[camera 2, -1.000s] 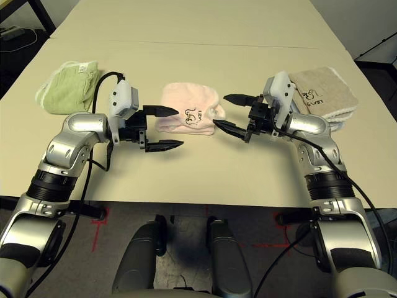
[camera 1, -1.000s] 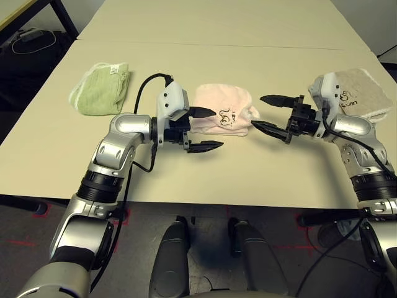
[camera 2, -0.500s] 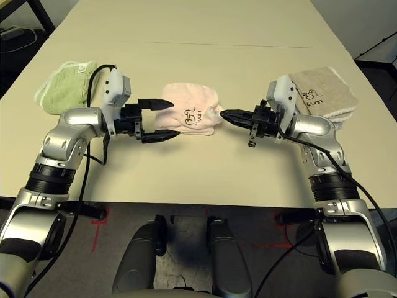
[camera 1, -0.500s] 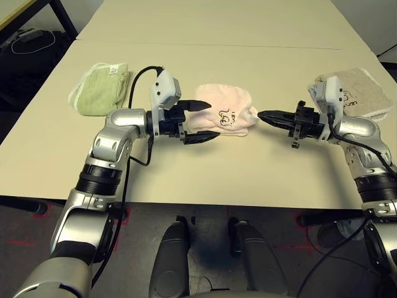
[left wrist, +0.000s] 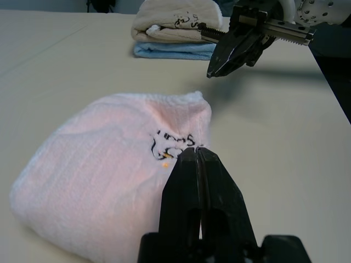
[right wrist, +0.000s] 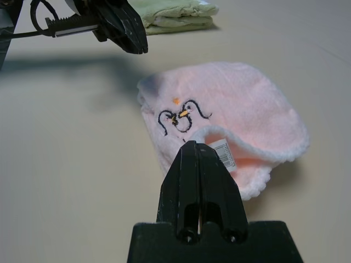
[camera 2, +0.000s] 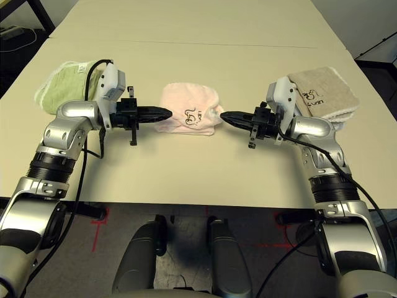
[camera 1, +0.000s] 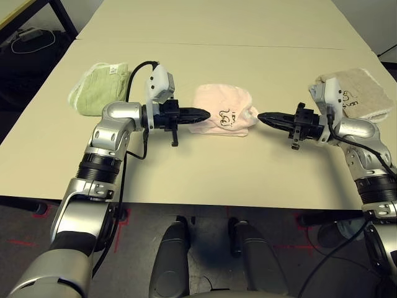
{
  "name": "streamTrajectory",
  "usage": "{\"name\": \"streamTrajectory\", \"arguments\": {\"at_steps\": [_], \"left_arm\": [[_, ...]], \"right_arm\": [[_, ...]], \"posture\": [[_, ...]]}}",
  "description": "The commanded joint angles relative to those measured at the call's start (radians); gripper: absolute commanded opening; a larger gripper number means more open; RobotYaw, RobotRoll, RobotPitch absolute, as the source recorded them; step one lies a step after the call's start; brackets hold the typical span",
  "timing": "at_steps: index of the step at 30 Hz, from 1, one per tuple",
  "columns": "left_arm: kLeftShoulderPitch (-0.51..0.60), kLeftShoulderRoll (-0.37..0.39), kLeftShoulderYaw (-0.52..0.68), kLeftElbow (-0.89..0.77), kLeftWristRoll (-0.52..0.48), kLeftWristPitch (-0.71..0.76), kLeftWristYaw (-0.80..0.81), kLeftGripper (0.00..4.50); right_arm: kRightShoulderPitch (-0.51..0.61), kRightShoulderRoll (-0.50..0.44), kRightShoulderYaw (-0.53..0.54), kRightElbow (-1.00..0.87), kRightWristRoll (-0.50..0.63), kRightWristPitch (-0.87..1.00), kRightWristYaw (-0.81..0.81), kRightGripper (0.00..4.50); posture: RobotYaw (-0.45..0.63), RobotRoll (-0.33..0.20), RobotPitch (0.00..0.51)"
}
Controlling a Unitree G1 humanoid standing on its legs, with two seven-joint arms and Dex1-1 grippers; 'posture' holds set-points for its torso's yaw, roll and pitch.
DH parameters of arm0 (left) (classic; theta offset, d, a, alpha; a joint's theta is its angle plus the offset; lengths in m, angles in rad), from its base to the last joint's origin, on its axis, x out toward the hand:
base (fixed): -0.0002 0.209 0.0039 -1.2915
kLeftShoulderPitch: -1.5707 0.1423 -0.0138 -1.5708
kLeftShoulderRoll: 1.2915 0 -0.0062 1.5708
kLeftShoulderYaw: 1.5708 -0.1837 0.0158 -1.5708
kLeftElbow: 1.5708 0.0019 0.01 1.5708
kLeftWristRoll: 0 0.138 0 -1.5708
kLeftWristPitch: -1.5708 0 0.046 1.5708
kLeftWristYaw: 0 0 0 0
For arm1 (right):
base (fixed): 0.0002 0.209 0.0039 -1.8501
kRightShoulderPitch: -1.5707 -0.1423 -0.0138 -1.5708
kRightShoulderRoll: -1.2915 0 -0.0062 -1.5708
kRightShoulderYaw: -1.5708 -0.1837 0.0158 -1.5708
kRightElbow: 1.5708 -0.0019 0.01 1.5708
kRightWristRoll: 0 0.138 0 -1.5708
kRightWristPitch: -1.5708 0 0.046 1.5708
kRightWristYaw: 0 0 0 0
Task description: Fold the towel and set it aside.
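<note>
Here the pink towel (camera 1: pixel 222 111) lies bunched in a loose fold on the bench (camera 1: pixel 205 167), between the two end effectors, its longer side running across from one arm to the other. The left end effector (camera 1: pixel 201 114) points rightward with its tip at or just over the towel's near-left edge, fingers pressed together on nothing, while the right end effector (camera 1: pixel 265 117), likewise pinched shut and empty, points leftward just beside the towel's right edge, so the left looks marginally nearer. The towel is pale pink terry with a white corded edge, a small tag and a dark embroidered mark facing up.
</note>
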Motion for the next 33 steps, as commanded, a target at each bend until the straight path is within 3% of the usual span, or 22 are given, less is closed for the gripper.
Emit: {"name": "streamTrajectory", "arguments": {"at_steps": [1,9,16,23,29,33], "left_arm": [[-0.047,-0.021,0.006,0.089,0.034,-0.060,0.017,0.02],[-0.150,-0.091,-0.009,0.287,0.100,-0.144,0.080,0.02],[-0.187,-0.136,-0.053,0.396,0.187,-0.177,0.090,0.02],[-0.176,-0.124,-0.062,0.389,0.208,-0.161,0.040,0.02],[-0.150,-0.098,-0.064,0.381,0.219,-0.150,0.014,0.02],[-0.128,-0.069,-0.067,0.379,0.231,-0.152,-0.009,0.02]], "right_arm": [[-0.037,0.008,-0.006,0.020,0.007,0.010,0.006,0.00],[-0.226,0.103,0.031,0.231,-0.054,-0.046,-0.014,0.00],[-0.310,0.176,0.096,0.434,-0.160,-0.141,-0.009,0.00],[-0.335,0.183,0.119,0.520,-0.229,-0.175,0.005,0.00],[-0.318,0.132,0.129,0.546,-0.272,-0.186,0.032,0.00],[-0.279,0.108,0.096,0.539,-0.241,-0.167,0.055,0.00]], "posture": [[0.07,0.000,0.218],[0.10,0.000,0.224],[0.12,0.000,0.244],[0.12,0.000,0.252],[0.11,0.000,0.257],[0.10,0.000,0.259]]}}
